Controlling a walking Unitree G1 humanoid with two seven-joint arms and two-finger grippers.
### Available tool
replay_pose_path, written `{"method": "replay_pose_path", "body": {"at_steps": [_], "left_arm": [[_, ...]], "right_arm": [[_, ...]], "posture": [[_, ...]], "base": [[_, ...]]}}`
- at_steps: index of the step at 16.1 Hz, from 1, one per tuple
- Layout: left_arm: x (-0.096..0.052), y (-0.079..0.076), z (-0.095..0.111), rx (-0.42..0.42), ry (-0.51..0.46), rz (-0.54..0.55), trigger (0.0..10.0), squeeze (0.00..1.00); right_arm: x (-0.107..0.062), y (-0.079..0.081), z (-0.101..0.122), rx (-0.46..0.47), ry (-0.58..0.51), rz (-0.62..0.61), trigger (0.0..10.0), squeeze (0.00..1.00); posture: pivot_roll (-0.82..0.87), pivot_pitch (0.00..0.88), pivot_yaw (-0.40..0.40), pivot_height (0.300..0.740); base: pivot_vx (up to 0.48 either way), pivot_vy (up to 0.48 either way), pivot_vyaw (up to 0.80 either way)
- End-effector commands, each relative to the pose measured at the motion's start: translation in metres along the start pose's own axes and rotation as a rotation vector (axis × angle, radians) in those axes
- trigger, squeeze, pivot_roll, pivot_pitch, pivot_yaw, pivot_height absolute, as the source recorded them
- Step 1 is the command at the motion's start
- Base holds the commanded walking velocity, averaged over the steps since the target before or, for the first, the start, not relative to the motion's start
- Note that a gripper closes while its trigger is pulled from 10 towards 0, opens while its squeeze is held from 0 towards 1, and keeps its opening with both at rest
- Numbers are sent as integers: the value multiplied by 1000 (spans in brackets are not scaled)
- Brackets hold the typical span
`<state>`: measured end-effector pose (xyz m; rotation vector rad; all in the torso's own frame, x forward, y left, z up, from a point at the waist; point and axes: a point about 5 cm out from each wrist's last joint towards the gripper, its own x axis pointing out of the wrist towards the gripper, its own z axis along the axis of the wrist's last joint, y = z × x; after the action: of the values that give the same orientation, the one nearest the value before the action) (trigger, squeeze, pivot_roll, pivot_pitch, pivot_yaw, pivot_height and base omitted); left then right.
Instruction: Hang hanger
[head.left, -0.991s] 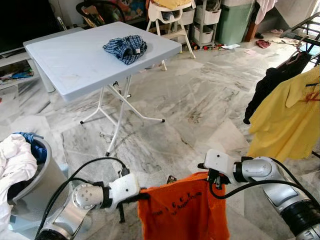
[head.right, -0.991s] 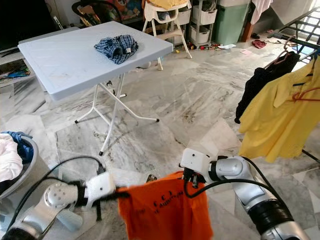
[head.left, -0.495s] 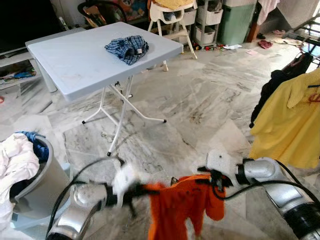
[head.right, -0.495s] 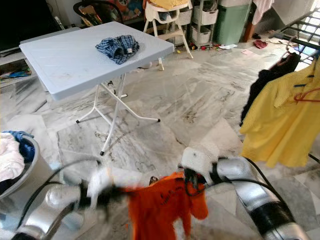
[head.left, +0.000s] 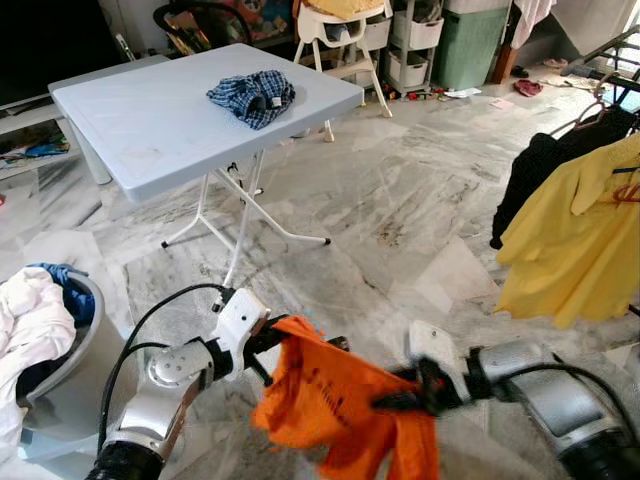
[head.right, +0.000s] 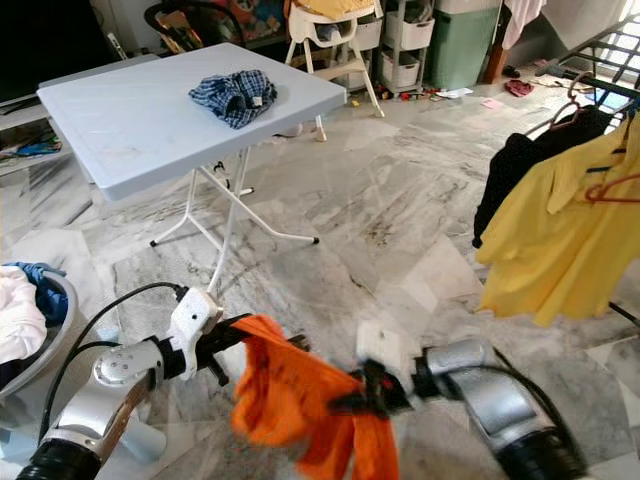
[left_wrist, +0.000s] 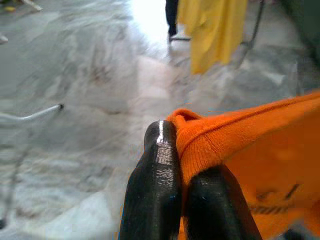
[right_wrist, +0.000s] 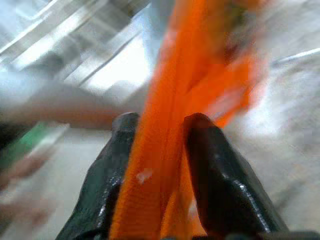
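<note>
An orange shirt (head.left: 330, 400) with dark print hangs bunched between my two grippers, low in front of me. My left gripper (head.left: 283, 335) is shut on one edge of the orange shirt (left_wrist: 240, 145), its fingers (left_wrist: 157, 185) pinched together on the fabric. My right gripper (head.left: 405, 398) is blurred with motion; its fingers (right_wrist: 215, 165) close on a fold of the shirt (right_wrist: 165, 130). At the right, a drying rack (head.left: 615, 60) carries a yellow shirt (head.left: 570, 240) and a black garment (head.left: 535, 175) on hangers.
A white folding table (head.left: 150, 120) with a blue checked cloth (head.left: 252, 95) stands ahead on the left. A grey laundry basket (head.left: 75, 360) with clothes sits at my left. A high chair (head.left: 345, 40) and storage shelves stand at the back. Marble floor lies between.
The shirt was spread flat between the grippers; now it is crumpled. My left gripper has risen and moved inward, and my right gripper has shifted and is blurred in motion.
</note>
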<state>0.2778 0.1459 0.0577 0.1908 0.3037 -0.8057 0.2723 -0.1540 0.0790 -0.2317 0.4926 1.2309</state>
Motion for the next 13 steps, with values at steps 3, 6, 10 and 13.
{"method": "replay_pose_path", "body": {"at_steps": [3, 6, 10, 13], "left_arm": [[2, 5, 6, 37, -9, 47, 0, 0], [6, 3, 5, 36, -15, 67, 0, 0], [11, 0, 8, 36, -26, 76, 0, 0], [13, 0, 9, 36, -36, 86, 0, 0]], "right_arm": [[-9, -29, 28, -80, -115, -257, 10000, 1000], [6, -18, 29, -166, -97, -247, 10000, 1000], [15, -26, 33, -197, -135, -364, 7294, 0], [19, -22, 34, -209, -143, -339, 0, 0]], "posture": [[-92, 0, 50, 740], [-94, 0, 47, 740], [-98, 0, 43, 740], [-96, 0, 43, 740]], "base": [[0, 0, 0], [0, 0, 0], [0, 0, 0], [0, 0, 0]]}}
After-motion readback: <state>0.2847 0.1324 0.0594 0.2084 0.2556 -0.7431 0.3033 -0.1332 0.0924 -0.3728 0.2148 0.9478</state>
